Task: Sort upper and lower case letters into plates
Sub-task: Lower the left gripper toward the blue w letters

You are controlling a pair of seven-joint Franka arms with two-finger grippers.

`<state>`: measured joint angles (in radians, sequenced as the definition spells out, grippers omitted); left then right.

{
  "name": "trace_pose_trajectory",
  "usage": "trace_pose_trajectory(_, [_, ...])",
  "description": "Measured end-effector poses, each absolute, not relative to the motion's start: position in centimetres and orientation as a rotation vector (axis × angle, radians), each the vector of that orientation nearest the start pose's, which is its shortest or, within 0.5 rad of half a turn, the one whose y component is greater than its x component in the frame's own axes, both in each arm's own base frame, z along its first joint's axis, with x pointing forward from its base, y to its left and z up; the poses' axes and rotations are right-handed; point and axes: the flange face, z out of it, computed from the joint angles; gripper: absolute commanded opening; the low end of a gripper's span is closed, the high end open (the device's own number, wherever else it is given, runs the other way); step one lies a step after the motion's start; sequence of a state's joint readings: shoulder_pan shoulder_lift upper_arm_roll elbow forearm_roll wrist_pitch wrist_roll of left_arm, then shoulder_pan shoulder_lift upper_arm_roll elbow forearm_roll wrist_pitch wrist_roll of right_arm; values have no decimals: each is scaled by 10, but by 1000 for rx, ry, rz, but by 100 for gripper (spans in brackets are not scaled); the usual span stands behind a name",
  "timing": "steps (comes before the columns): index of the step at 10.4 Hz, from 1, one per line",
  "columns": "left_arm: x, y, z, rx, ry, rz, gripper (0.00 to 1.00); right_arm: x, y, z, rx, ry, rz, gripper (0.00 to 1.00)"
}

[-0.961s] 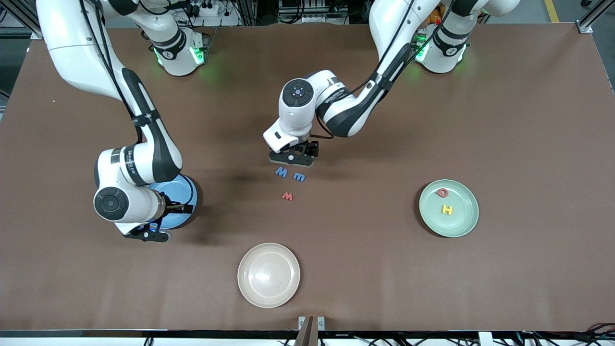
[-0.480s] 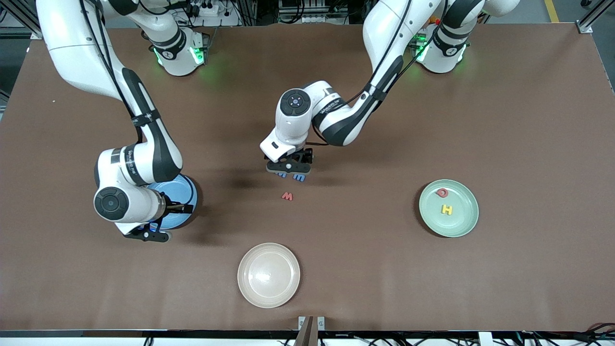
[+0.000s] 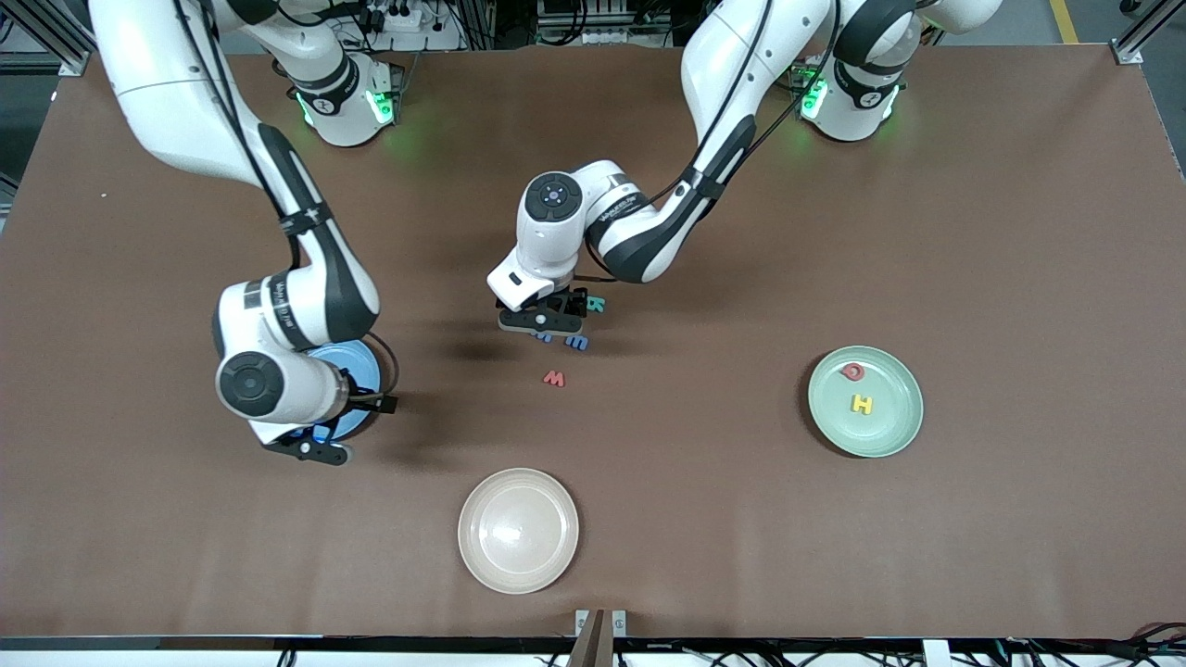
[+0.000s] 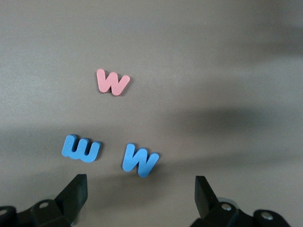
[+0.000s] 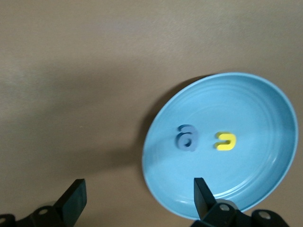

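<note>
**Left gripper low over two blue letters, right gripper over blue plate**

Cream plate (image 3: 518, 530) sits nearest the front camera, nothing in it. Farther back, right gripper (image 3: 310, 449) hangs over the sky blue plate (image 5: 265, 109) at the right arm's end, fingers spread, nothing held; the plate holds a blue "a" (image 5: 186, 137) and a small yellow letter (image 5: 225, 141). Mint green plate (image 3: 888, 421) at the left arm's end holds a yellow H (image 3: 863, 404) and a red letter (image 3: 852, 371). Mid-table: red w (image 3: 554, 378) on the cloth, then blue lowercase m (image 3: 577, 343) and blue capital M (image 4: 139, 160) side by side, apart. Left gripper (image 3: 542, 321) is low over that blue pair, fingers spread, empty. Teal letter (image 3: 597, 303) lies just beside it, farther back.
</note>
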<state>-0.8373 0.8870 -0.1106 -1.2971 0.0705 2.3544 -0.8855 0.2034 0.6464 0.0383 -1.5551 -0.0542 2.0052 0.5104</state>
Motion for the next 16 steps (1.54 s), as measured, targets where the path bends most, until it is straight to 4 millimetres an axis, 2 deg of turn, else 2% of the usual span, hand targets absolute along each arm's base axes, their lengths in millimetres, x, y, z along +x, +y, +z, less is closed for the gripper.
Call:
trace_pose_trajectory(1, [463, -609, 222, -3285, 100, -148, 100, 661, 163, 254, -3186, 417, 284, 100])
trace_pose_trajectory(3, [463, -612, 211, -3276, 83, -155, 100, 661, 163, 254, -3171, 437, 290, 100])
trace_pose_trajectory(7, [469, -617, 204, -3299, 16, -185, 100, 661, 163, 254, -3168, 447, 291, 100])
trace_pose_trajectory(11, [460, -621, 182, -3238, 65, -240, 100, 661, 161, 254, -3161, 458, 294, 100])
trace_pose_trajectory(16, [457, -625, 182, -3231, 81, -259, 98, 661, 161, 254, -3159, 460, 294, 100])
